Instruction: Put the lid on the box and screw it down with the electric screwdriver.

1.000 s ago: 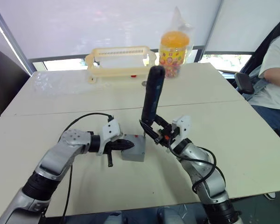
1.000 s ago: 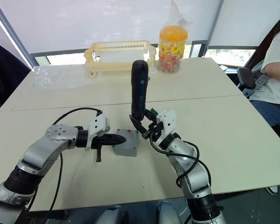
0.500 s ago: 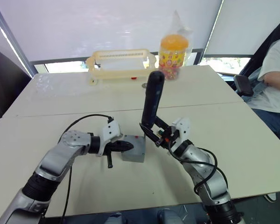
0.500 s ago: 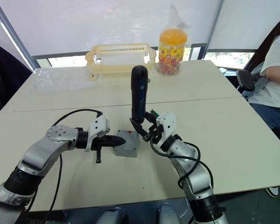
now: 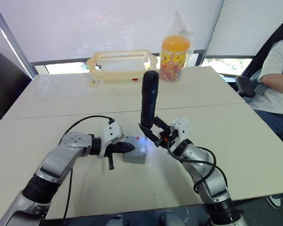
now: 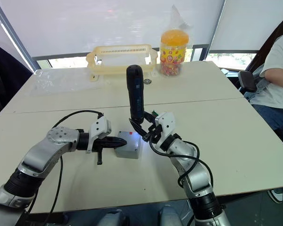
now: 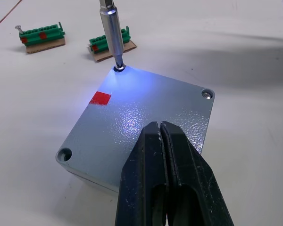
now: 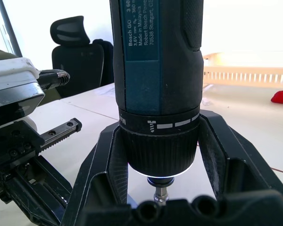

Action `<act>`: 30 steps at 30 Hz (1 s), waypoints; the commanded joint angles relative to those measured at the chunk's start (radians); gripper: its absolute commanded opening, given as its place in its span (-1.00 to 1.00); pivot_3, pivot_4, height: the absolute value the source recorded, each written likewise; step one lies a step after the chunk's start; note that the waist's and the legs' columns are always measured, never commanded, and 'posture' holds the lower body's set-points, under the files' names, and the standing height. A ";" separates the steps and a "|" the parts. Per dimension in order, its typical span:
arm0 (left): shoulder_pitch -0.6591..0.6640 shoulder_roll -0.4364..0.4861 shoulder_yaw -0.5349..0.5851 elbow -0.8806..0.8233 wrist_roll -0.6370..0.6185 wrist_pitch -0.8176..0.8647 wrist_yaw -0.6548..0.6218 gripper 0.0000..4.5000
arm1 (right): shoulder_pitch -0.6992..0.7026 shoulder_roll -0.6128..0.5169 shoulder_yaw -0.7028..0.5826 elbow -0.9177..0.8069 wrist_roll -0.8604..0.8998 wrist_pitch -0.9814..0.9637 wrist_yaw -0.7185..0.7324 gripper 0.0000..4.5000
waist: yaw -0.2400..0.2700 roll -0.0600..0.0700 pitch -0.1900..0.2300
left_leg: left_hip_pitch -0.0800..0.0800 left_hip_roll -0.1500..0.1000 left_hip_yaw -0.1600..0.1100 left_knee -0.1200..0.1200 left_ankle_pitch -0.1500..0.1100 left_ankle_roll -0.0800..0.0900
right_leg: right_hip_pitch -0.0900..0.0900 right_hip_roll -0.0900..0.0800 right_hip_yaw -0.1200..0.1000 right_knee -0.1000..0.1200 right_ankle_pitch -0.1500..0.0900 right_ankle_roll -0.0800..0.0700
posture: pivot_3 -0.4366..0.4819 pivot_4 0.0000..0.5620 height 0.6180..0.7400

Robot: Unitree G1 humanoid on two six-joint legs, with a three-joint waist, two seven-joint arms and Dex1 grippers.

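I see the lid (image 7: 146, 122) seated on the box (image 5: 134, 157) at lower centre of the head view, open table (image 5: 254, 141) all round. My left gripper (image 7: 161, 141), clenched, presses the left part of its top. My right gripper (image 6: 142, 130) grasps the electric screwdriver (image 6: 135, 94), bit in a corner screw hole.
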 commanded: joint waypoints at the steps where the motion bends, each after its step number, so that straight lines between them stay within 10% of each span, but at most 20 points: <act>1: 0.017 0.006 -0.008 -0.010 0.006 0.013 0.004 -1.00 | 0.030 0.005 0.034 0.081 -0.033 0.032 -0.001 -0.24 | 0.000 0.000 -0.001 | 0.000 0.000 0.000 0.000 0.000 0.000 | 0.000 0.000 0.000 0.000 0.000 0.000 | -0.05 -0.47 1.00; 30: 0.023 0.002 -0.007 -0.016 0.005 0.018 0.008 -1.00 | 0.070 0.002 0.056 0.135 -0.087 0.055 -0.014 -0.24 | -0.002 -0.001 -0.006 | 0.015 0.002 -0.002 -0.005 -0.002 0.002 | 0.014 0.000 -0.001 -0.002 -0.011 0.000 | -0.05 -0.47 1.00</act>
